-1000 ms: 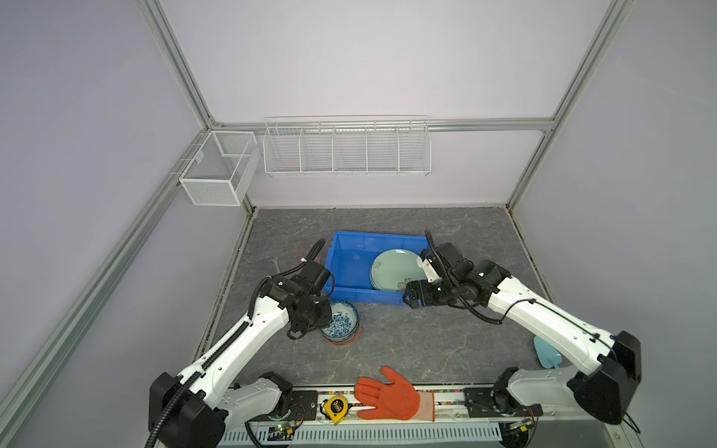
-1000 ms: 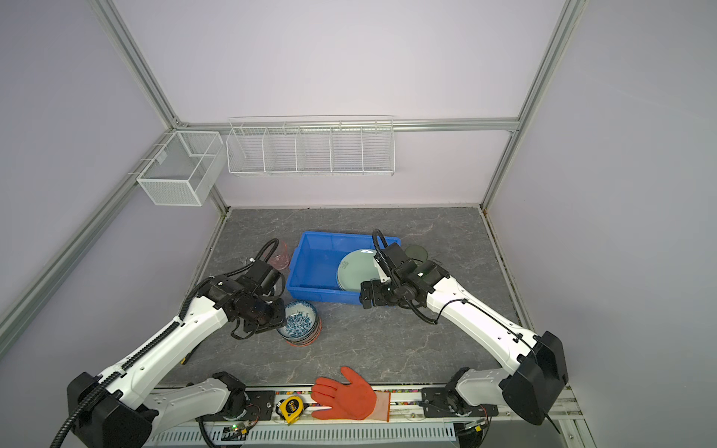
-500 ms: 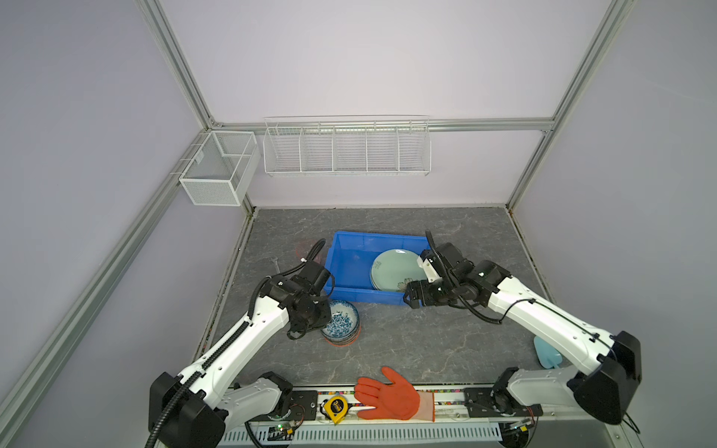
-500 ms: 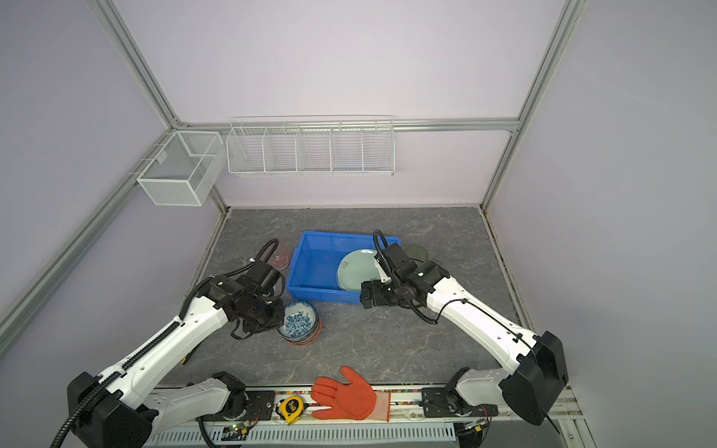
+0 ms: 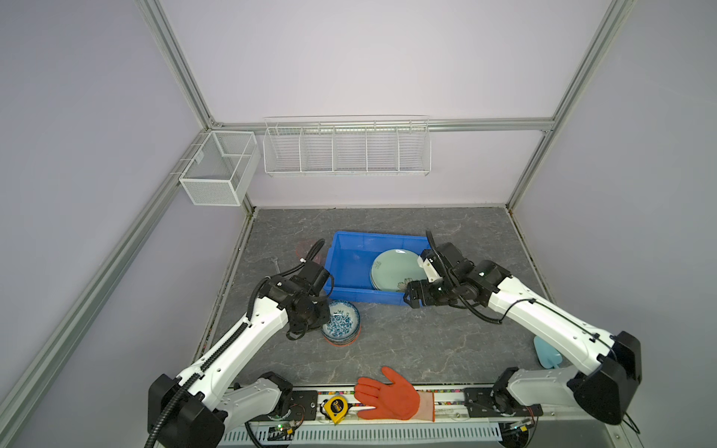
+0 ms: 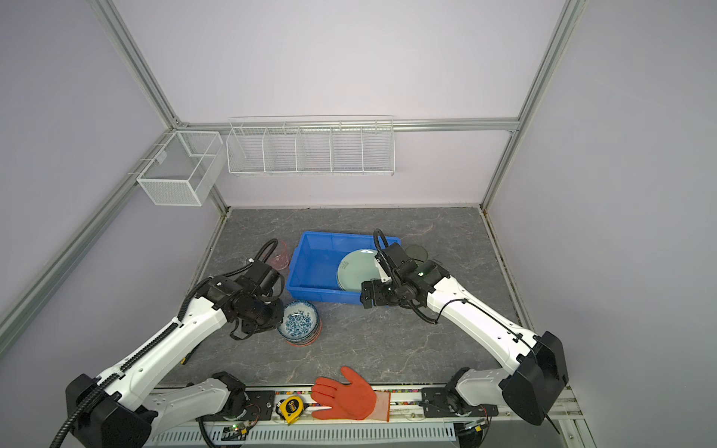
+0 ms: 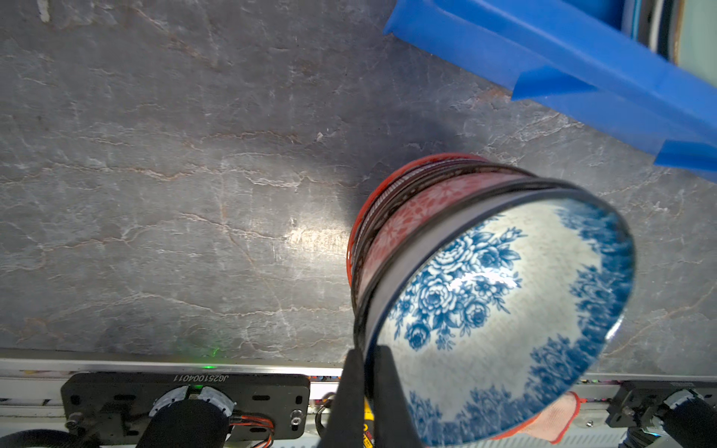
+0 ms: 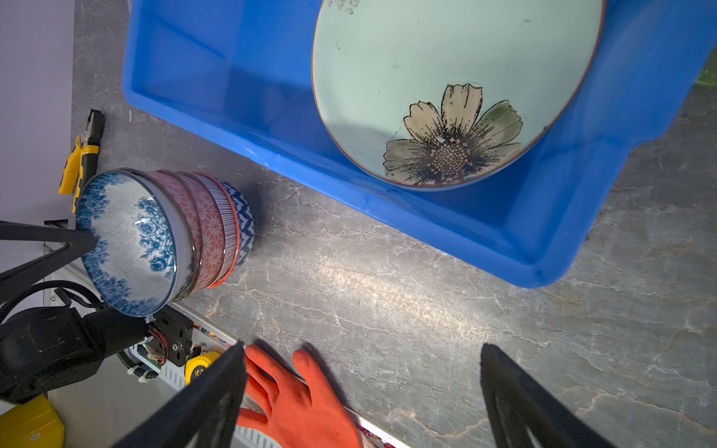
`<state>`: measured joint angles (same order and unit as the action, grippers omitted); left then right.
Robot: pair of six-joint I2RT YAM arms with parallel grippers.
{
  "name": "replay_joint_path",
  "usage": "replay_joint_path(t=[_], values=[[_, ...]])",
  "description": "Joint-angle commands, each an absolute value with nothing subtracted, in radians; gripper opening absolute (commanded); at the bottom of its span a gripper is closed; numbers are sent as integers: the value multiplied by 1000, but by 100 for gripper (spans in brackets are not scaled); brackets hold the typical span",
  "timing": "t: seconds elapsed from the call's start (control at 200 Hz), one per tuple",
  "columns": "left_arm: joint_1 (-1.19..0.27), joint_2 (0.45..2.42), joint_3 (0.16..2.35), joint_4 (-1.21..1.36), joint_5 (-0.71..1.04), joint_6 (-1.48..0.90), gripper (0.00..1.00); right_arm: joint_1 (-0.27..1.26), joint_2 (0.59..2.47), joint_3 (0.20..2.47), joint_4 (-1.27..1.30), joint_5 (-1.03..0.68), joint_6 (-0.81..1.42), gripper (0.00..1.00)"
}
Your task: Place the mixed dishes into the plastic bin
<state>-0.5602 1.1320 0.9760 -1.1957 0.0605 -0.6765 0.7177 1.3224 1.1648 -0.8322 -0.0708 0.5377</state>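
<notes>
A stack of patterned bowls (image 5: 341, 324) (image 6: 298, 321) stands on the table just in front of the blue plastic bin (image 5: 364, 300) (image 6: 314, 263). The top one is a blue floral bowl (image 7: 504, 310) (image 8: 132, 236). My left gripper (image 7: 366, 372) (image 5: 325, 315) is shut on that bowl's rim, one finger inside and one outside. A mint green plate (image 5: 392, 267) (image 8: 426, 77) with a flower print lies in the bin's right half, on top of other plates. My right gripper (image 8: 364, 372) (image 5: 411, 296) hangs open over the table by the bin's front right corner, holding nothing.
A pink cup (image 6: 280, 258) stands left of the bin and a green cup (image 6: 417, 252) behind my right arm. An orange glove (image 5: 388, 399) and a yellow tape measure (image 5: 335, 405) lie on the front rail. Pliers (image 8: 83, 155) lie left of the bowls. Wire baskets (image 5: 345, 147) hang on the walls.
My left gripper has closed onto the blue floral bowl's rim. Both arms have hardly moved, and the right gripper stays open.
</notes>
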Motion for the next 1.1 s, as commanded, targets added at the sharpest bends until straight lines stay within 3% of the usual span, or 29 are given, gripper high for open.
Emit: replay_joint_path(t=[0.0,1.07,1.095], values=[[-558,1116,997,-1221,63,-687,0,711,1301,1147,-822,-78,530,95],[-552,1091,993,-1177,104,-711,0,706,1302,1147,-815,-101,529,95],[-552,1097,993,-1178,105,-710,3,706,1302,1147,-815,-101,529,95]])
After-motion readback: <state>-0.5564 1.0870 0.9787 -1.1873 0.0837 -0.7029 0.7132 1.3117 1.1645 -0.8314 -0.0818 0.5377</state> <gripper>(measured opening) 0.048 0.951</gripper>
